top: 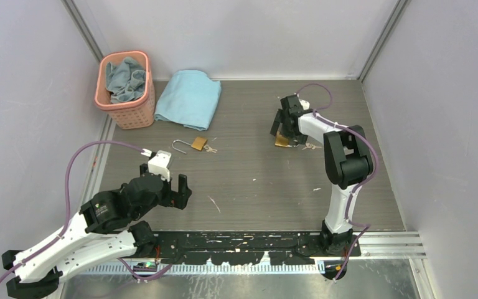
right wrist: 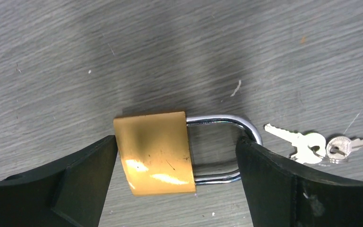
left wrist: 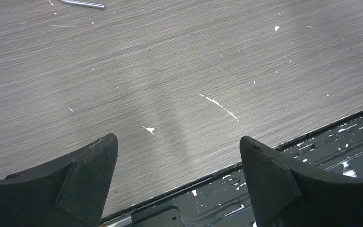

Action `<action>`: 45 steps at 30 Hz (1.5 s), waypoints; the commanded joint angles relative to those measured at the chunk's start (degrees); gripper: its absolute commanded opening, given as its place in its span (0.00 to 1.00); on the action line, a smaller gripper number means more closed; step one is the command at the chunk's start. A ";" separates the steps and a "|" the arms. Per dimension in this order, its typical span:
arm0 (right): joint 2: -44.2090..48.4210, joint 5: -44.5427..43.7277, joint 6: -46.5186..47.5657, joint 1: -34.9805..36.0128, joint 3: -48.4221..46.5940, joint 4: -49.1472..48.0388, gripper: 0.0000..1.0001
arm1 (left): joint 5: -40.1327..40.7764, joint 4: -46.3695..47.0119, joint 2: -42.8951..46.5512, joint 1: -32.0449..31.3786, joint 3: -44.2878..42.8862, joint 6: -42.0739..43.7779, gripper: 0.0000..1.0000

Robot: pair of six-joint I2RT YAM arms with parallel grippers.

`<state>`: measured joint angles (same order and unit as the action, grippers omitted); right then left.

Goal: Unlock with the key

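Note:
A brass padlock lies flat on the grey table, its steel shackle closed and pointing right. A ring of small silver keys lies just beyond the shackle, apart from the lock. My right gripper hangs open over this padlock, one finger off the body's end and the other at the shackle's bend. From above, the right gripper hides most of the lock, and the keys show beside it. My left gripper is open and empty over bare table near the front rail; from above it sits front left.
A second brass padlock with its shackle swung open and keys lies mid-table; its shackle tip shows in the left wrist view. A pink basket holding a cloth and a folded blue towel sit back left. Walls enclose three sides.

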<state>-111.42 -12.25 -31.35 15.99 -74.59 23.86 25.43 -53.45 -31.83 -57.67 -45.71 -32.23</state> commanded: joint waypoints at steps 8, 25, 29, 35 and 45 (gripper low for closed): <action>-8.58 2.78 1.86 -1.03 -12.23 -0.19 1.00 | 0.46 1.18 -0.03 0.16 -0.19 1.07 1.00; -11.18 4.71 6.35 2.32 -14.38 4.71 0.74 | 0.29 1.39 -0.24 0.18 -0.17 1.51 1.00; -10.03 3.54 8.06 4.82 -12.38 6.36 0.65 | 0.11 1.57 0.13 0.12 -0.17 1.56 1.00; -7.92 0.63 8.25 7.65 -7.83 6.99 0.41 | -0.35 1.68 0.71 0.12 -0.17 1.65 1.00; -6.66 -3.31 8.20 8.27 -2.99 6.30 0.10 | -0.47 1.70 1.49 0.12 -0.17 1.59 1.00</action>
<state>-116.92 -13.80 -23.73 24.29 -80.95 24.23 25.02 -53.45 -31.07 -57.67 -45.69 -31.05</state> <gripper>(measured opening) 0.155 0.995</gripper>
